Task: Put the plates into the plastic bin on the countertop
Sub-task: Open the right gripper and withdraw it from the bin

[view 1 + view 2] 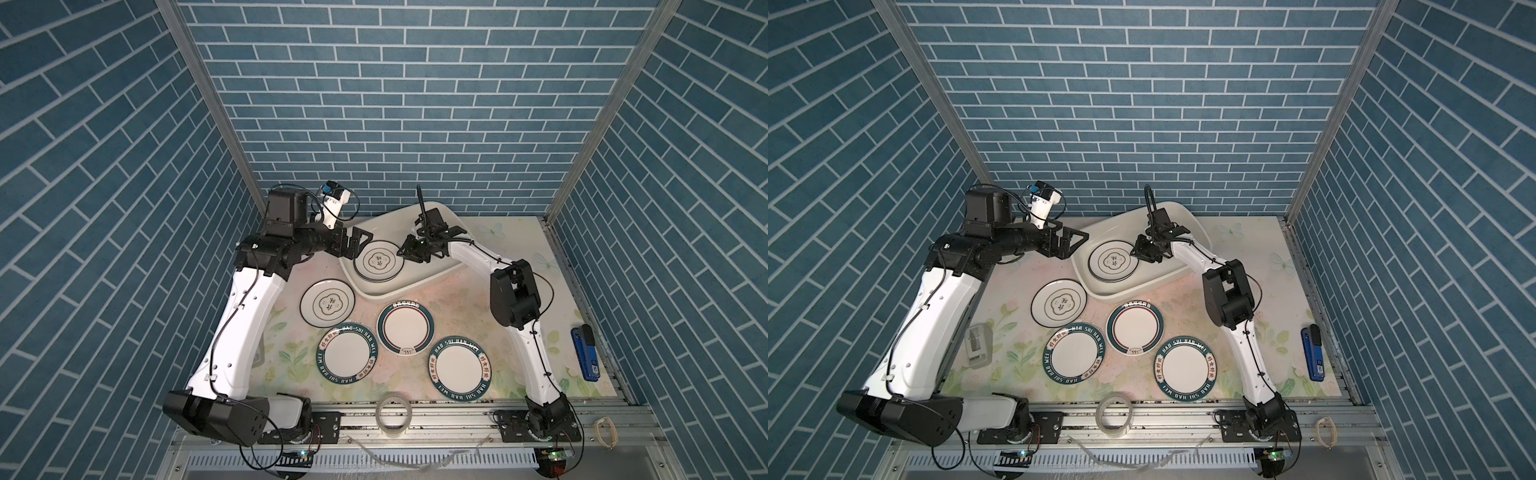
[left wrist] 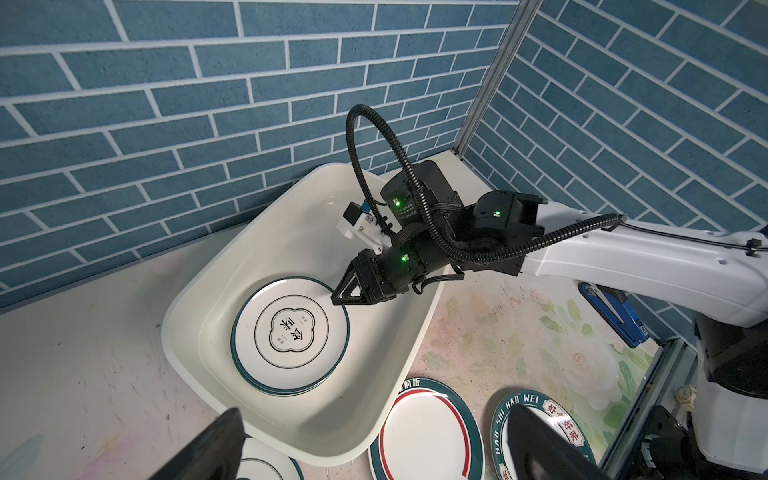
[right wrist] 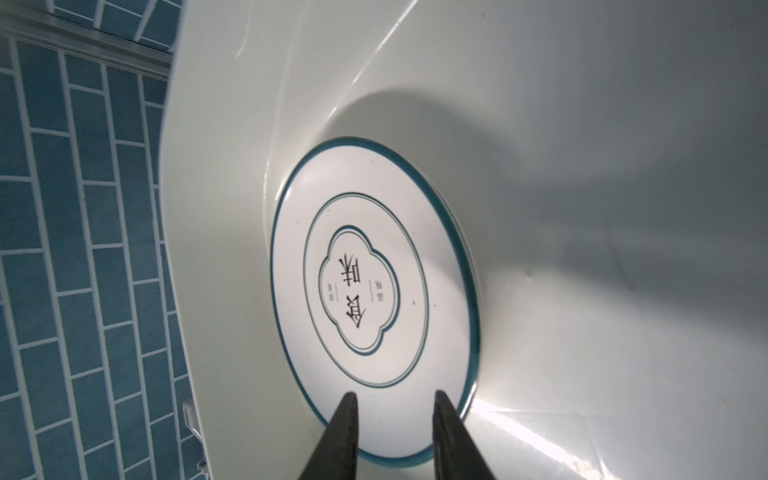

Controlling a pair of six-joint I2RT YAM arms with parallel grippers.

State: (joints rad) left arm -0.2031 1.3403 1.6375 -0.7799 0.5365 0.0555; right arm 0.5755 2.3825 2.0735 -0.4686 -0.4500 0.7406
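Note:
The white plastic bin stands at the back of the flowered countertop, and a stack of plates with a flower emblem on top lies flat in it. My right gripper hovers over the stack's right edge, its fingers apart, with only the plate showing in the gap. My left gripper is wide open beside the bin's left rim and holds nothing. On the countertop lie an emblem plate, a red-ringed plate and two green lettered plates.
A clear tape roll sits on the front rail. A blue stapler lies by the right wall. A grey object rests under the left arm. Blue brick walls close three sides.

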